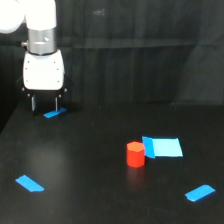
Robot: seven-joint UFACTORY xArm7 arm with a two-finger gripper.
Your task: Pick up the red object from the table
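The red object (135, 153) is a short red-orange cylinder with a faceted top. It stands upright on the black table (95, 170), right of the middle in the exterior view, touching the left edge of a blue patch. My gripper (45, 103) hangs at the far left of the exterior view, just above the table and far from the red object. Its two thin fingers are apart with nothing between them. A blue tape piece lies just behind its right finger.
Blue tape pieces lie on the table: a large rectangle (163, 147) beside the red object, a small strip (54, 113) under the gripper, one at front left (29, 183), one at front right (199, 192). A black curtain (140, 50) hangs behind.
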